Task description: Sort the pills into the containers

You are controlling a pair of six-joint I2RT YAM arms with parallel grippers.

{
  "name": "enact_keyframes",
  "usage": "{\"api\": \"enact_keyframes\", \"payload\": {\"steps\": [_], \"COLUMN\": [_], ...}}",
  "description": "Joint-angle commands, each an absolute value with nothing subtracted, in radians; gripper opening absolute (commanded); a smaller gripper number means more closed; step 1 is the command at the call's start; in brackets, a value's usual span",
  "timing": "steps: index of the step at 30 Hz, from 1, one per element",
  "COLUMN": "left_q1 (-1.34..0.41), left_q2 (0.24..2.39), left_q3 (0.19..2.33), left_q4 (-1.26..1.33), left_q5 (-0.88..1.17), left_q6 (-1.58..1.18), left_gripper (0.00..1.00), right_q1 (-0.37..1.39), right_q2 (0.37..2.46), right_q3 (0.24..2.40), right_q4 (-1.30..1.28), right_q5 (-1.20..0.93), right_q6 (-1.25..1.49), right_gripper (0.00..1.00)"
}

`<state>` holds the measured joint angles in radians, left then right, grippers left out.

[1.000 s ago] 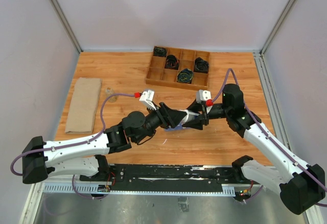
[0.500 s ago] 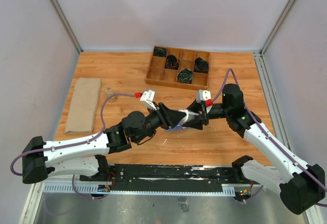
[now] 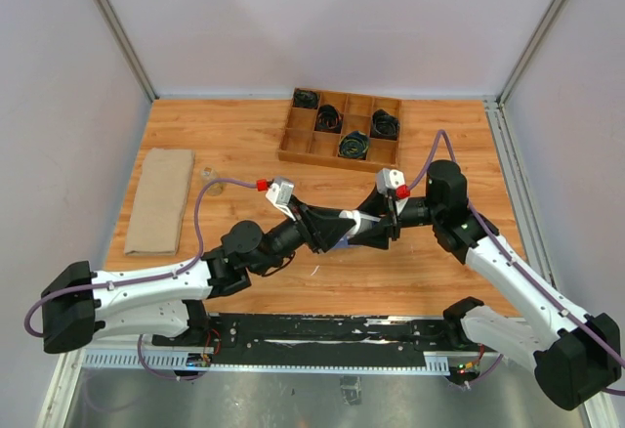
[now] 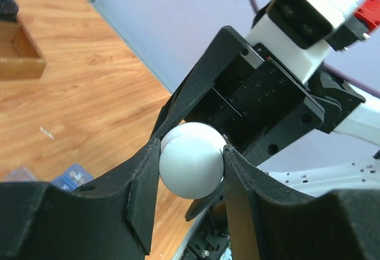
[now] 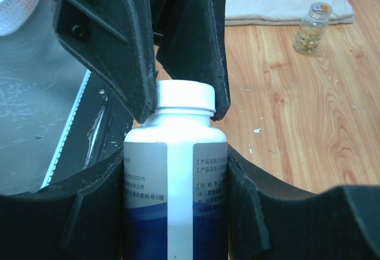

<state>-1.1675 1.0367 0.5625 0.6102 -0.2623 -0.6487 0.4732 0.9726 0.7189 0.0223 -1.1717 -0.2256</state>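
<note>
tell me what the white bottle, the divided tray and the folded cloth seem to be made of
The white bottle looks like plastic: smooth, opaque, faint sheen, printed label wrapped around it. The divided tray looks wooden: brown, matte, thin plank walls. The folded cloth is likely fabric: matte beige, soft rounded edges; weave too small to tell.

I work in a robotics lab test cell rather than a home. The wooden tabletop (image 3: 234,145) is boxed in by plain pale panels (image 3: 332,18) on aluminium posts (image 3: 115,27), and my two arms (image 3: 146,296) are bolted to a black rail (image 3: 332,330) at its near edge. Purple cables (image 3: 198,215) loop along the arms, and a white camera box (image 4: 309,16) with a red tip rides over my right pincer (image 5: 176,177). The furnishings are props, among them a divided wooden tray (image 3: 289,140) of coiled black cords (image 3: 354,142), a folded beige cloth (image 3: 161,201), a small glass jar and the white bottle in my grippers.
</note>
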Motion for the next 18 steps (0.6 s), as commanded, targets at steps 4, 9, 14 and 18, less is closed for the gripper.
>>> {"api": "enact_keyframes", "payload": {"steps": [4, 9, 14, 18], "left_q1": [-1.030, -0.946, -0.915, -0.908], "left_q2": [1.062, 1.146, 1.189, 1.223], "left_q3": [0.435, 0.494, 0.509, 0.516], "left_q4": [1.064, 1.094, 1.178, 1.258], "left_q5": [0.216, 0.440, 0.535, 0.590], "left_q6": [-0.461, -0.363, -0.303, -0.287], "left_gripper": [0.30, 0.32, 0.32, 0.34], "right_q1": [0.433, 0.431, 0.428, 0.423], "right_q2": [0.956, 0.954, 0.956, 0.955], "right_q3": [0.694, 0.692, 0.694, 0.691], "right_q4": [0.229, 0.245, 0.247, 0.260], "right_q5": [-1.246, -1.255, -1.253, -1.250], "right_q6": [-0.044, -0.023, -0.014, 0.001], "right_gripper": [0.12, 0.11, 0.11, 0.11]}}
